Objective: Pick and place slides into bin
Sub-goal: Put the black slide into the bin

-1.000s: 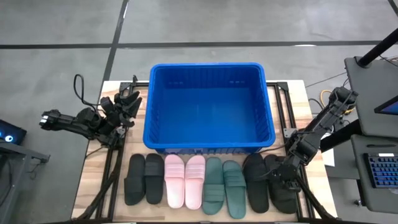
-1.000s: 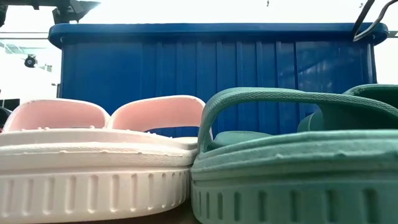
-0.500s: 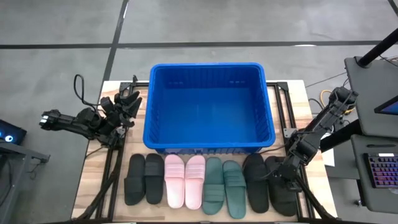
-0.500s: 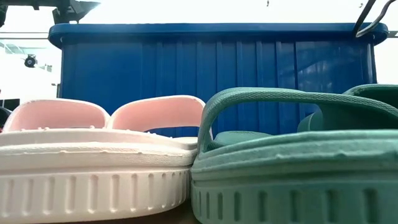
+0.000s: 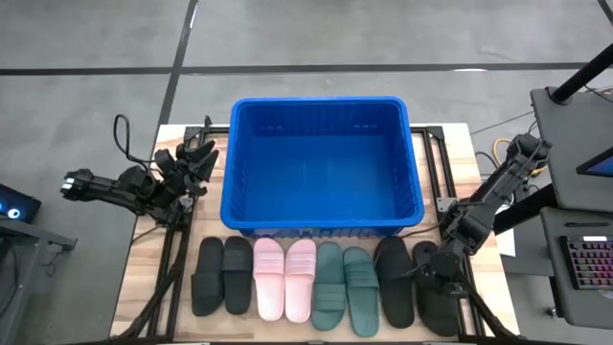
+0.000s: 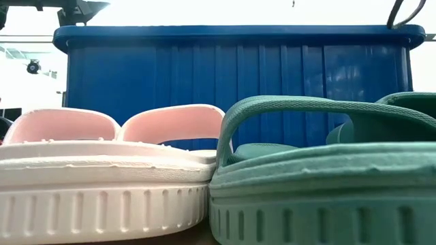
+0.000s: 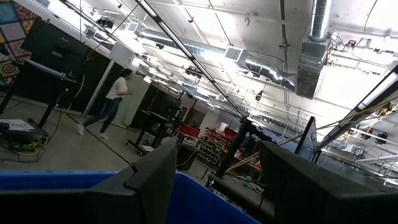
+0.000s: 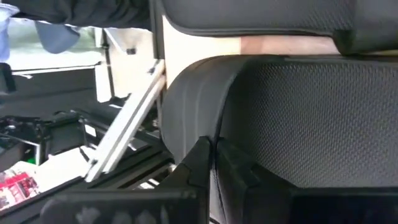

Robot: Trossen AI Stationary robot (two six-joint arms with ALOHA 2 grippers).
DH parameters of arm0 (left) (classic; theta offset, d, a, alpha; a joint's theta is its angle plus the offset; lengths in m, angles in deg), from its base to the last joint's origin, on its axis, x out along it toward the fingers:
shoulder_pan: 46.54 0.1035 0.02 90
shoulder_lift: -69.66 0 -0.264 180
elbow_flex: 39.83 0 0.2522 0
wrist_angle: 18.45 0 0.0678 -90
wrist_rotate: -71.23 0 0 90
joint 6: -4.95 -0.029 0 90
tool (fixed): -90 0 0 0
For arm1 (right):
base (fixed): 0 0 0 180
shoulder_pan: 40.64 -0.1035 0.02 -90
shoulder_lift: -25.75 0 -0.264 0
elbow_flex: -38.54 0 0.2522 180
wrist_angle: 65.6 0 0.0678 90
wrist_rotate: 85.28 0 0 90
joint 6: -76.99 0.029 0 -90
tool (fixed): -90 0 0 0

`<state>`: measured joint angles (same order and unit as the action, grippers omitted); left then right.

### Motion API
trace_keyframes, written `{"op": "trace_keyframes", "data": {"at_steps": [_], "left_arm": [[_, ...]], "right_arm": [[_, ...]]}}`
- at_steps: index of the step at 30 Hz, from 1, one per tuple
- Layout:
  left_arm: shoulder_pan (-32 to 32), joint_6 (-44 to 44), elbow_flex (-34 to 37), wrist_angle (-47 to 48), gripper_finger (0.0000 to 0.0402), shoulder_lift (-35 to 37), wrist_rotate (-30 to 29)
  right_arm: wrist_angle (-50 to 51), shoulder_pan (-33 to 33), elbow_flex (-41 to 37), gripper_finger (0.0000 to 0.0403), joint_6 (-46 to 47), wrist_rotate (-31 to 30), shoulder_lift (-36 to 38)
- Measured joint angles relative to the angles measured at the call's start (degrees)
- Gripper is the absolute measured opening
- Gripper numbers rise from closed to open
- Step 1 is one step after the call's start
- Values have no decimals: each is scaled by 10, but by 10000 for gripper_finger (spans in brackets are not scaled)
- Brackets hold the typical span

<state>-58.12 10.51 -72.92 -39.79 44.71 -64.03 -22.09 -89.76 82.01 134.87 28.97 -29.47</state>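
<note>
Eight slides lie in a row along the table's near edge, soles down: a black pair [image 5: 222,275], a pink pair [image 5: 284,278], a green pair [image 5: 345,287] and a black pair at the right [image 5: 395,283]. Behind them stands the blue bin [image 5: 321,101], with nothing in it. My right gripper [image 5: 428,278] is down on the rightmost black slide [image 5: 445,307], fingers shut. My left gripper [image 5: 201,153] waits open beside the bin's left wall. My right gripper comes from above, slanting down from the table's right side, onto the rightmost black slide. Its shut fingertips [image 8: 202,155] meet against the raised rim [image 8: 186,93] beside the dotted footbed [image 8: 298,118]. Whether any rubber is between them I cannot tell. The slide lies flat on the table.
Dark frame rails [image 5: 442,182] run along the table beside the bin's right wall, and more rails [image 5: 172,259] along the left. The slides lie side by side, nearly touching. Beyond the table a person [image 7: 112,102] walks in the room.
My right gripper has shifted a little at the rightmost black slide. That slide has slid slightly toward the near right corner, still flat on the table.
</note>
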Motion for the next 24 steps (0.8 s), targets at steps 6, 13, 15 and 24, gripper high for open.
{"op": "trace_keyframes", "data": {"at_steps": [6, 13, 15, 24], "left_arm": [[0, 0, 0, 0, 217, -1, 0], [0, 0, 0, 0, 217, 1, 0], [0, 0, 0, -1, 217, 1, 0], [0, 0, 0, 0, 217, 0, 0]], "right_arm": [[0, 0, 11, 9, 7, 2, 1], [3, 0, 39, 9, 7, 2, 0], [5, 0, 49, 9, 8, 2, 0], [57, 0, 120, 9, 17, -28, 0]]}}
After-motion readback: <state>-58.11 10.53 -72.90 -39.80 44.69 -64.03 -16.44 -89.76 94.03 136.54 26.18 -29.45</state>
